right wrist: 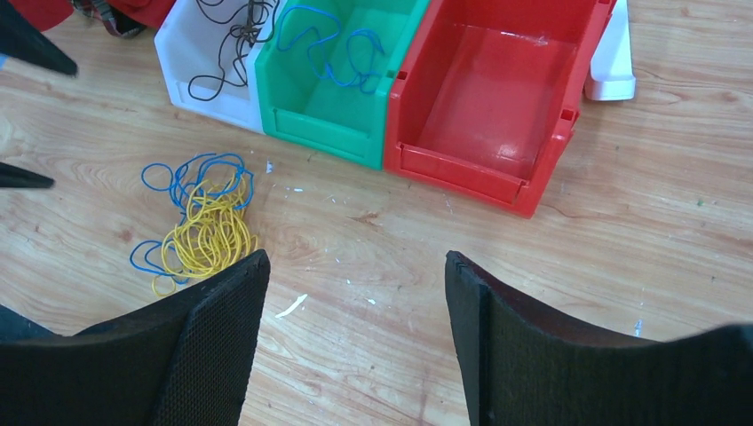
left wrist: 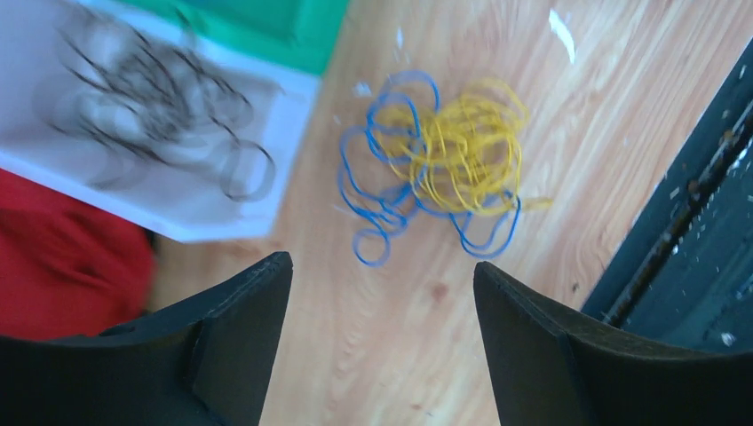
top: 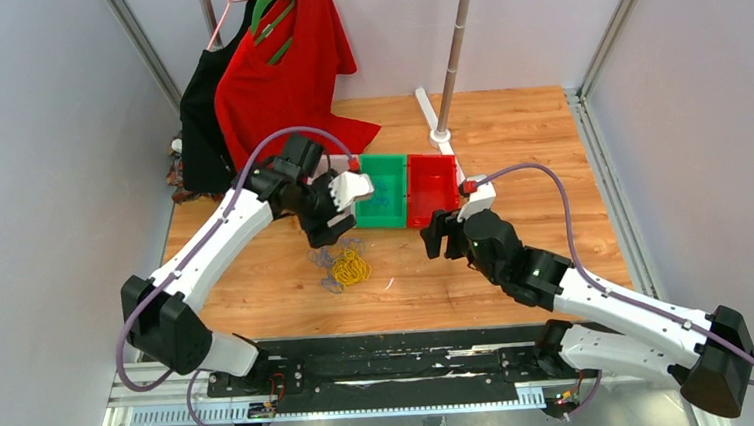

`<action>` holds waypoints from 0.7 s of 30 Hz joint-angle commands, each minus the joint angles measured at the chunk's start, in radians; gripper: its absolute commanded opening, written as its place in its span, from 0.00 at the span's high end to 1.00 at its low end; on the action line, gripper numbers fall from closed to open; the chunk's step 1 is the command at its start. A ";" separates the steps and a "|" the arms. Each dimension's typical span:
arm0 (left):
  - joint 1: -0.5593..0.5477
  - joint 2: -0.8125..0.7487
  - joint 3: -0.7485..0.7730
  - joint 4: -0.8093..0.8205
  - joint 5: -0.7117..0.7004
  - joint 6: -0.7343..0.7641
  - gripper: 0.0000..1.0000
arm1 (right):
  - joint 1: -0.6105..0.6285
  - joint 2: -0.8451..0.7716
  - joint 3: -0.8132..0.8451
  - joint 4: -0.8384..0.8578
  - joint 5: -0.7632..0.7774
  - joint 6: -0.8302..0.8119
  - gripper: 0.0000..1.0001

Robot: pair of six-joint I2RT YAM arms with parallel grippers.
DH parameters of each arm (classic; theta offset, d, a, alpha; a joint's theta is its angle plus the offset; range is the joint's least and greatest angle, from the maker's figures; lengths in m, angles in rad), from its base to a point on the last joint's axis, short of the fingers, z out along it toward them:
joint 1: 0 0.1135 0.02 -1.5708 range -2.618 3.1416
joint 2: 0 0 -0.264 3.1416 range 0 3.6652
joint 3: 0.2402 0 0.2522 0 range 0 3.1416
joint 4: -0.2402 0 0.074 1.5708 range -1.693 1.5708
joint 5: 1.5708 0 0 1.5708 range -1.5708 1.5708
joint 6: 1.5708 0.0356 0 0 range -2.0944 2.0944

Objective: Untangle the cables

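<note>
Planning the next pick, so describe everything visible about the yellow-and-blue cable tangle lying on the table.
The tangle is two thin, flexible wires snarled together: a dense bundle of yellow loops with a blue cable threaded through and around it, its looser loops spilling out at the edges. It lies flat on the wooden table, in front of the white bin and green bin, apart from both. Only the tabletop touches it.

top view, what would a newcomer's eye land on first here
The bright red shirt hanging at the back left. Next, the white bin, green bin and red bin in a row mid-table, and the yellow-and-blue cable tangle loose on the table in front of them.
</note>
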 commanded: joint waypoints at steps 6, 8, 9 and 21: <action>0.194 -0.007 -0.298 0.179 0.050 0.058 0.28 | -0.013 0.032 0.011 0.054 -0.061 0.008 0.33; 0.221 0.018 -0.319 0.219 0.036 0.060 0.30 | -0.013 0.039 0.012 0.058 -0.068 0.007 0.34; 0.235 0.036 -0.319 0.229 0.037 0.054 0.30 | -0.012 0.039 0.010 0.060 -0.072 0.007 0.35; 0.257 0.200 -0.325 0.312 0.017 -0.177 0.35 | -0.013 0.029 -0.009 0.087 -0.073 0.002 0.39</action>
